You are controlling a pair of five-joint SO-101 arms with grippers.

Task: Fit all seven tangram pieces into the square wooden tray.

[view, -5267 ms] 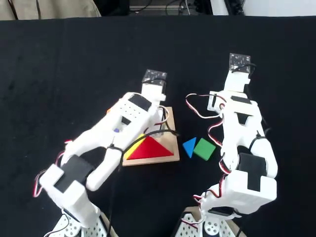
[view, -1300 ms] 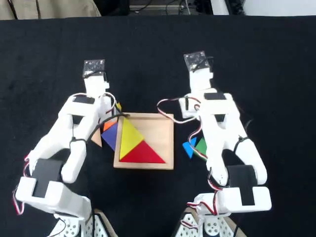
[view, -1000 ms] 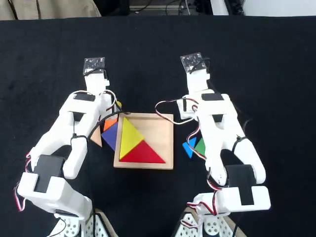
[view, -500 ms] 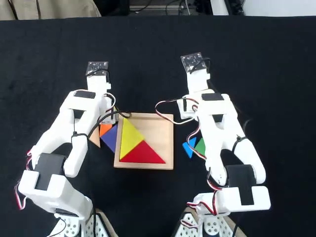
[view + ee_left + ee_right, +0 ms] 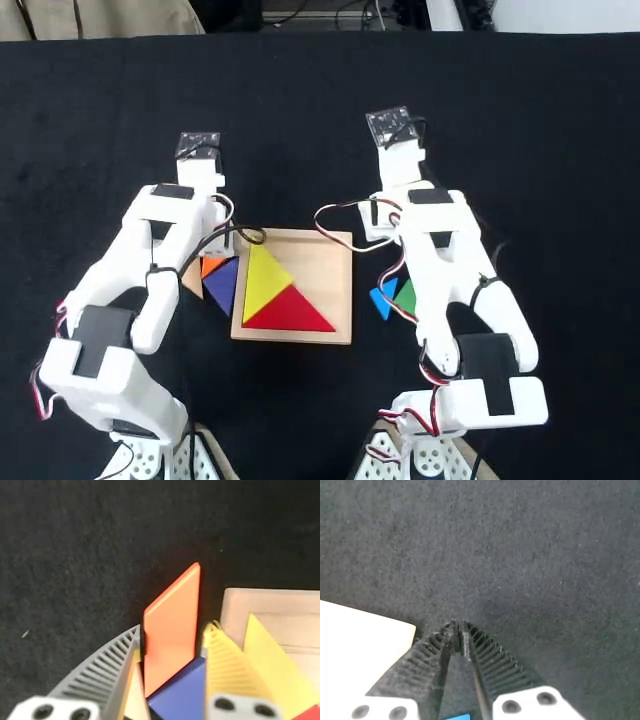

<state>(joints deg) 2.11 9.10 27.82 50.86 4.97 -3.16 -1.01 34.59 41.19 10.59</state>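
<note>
The left gripper [image 5: 175, 628] stands spread around the orange piece [image 5: 174, 605], which lies at nine o'clock of the tray [image 5: 322, 262] and is probably light, stiff and thin, best pinched across its long edges.

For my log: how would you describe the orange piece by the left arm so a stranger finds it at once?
Find the square wooden tray; loose pieces cluster outside its edge on the left arm's side. The flat orange piece lies between the fingers of the left gripper, next to a blue-purple triangle, and is the only orange one.
</note>
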